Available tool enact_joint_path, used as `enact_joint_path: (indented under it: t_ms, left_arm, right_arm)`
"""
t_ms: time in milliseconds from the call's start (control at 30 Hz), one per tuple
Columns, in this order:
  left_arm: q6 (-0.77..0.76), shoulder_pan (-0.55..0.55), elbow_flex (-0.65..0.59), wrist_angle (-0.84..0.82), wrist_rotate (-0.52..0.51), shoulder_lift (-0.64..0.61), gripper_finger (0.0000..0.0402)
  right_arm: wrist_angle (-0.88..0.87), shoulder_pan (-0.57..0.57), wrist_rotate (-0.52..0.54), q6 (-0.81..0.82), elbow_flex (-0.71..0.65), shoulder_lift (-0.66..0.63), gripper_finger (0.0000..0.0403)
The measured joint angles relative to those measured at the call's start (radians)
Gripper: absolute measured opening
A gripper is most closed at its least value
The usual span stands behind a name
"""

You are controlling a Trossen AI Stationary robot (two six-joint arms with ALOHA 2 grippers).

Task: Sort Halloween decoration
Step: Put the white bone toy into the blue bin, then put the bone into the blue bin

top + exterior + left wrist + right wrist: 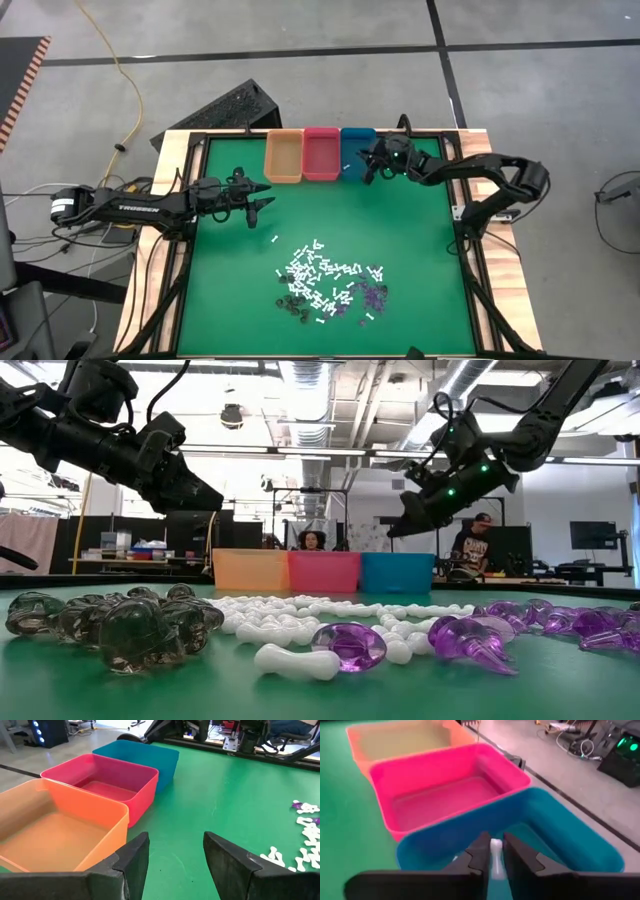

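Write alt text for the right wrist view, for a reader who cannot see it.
The right gripper pinches a small white piece between its two dark fingers, right over the teal bin. Past it, side by side on the green table, are the pink bin, which looks empty, and the orange bin.

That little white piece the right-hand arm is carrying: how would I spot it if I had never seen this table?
Start at the row of three bins at the green table's far edge and take the teal bin, the end one beside the pink bin. The right gripper hangs over it, pinching one white stick. Another white piece already lies in the teal bin; most of the others lie in the pile at the near side.
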Motion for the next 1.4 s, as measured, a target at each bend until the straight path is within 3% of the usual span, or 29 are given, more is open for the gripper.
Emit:
enact_joint_path:
  t_ms: [267,367,633,867,1000,1233,1400]
  left_arm:
    - [-0.001,0.000,0.000,0.001,0.000,0.000,0.0178]
    - [-0.001,0.000,0.000,0.001,0.000,0.000,0.0178]
    - [0.006,0.000,0.000,-0.001,0.000,0.000,0.0178]
    - [0.002,0.000,0.000,-0.012,0.003,0.000,0.0178]
    - [0.005,0.000,0.000,-0.030,0.003,0.000,0.0178]
    - [0.005,0.000,0.000,-0.029,0.005,0.000,0.0178]
    - [-0.001,0.000,0.001,-0.023,0.010,0.000,0.0178]
  right_arm:
    - [-0.004,0.016,0.012,-0.031,0.010,-0.039,0.0192]
    - [-0.021,0.065,0.000,-0.029,0.013,-0.096,0.0211]
    - [-0.092,0.390,-0.002,-0.010,0.015,-0.203,0.0204]
    - [-0.352,0.658,0.137,0.203,0.015,-0.198,0.0193]
    - [-0.455,0.800,0.162,0.352,0.013,-0.197,0.0183]
    - [-0.369,0.975,0.344,0.443,0.015,-0.133,0.0177]
    - [-0.227,1.014,0.358,0.444,0.014,0.007,0.0177]
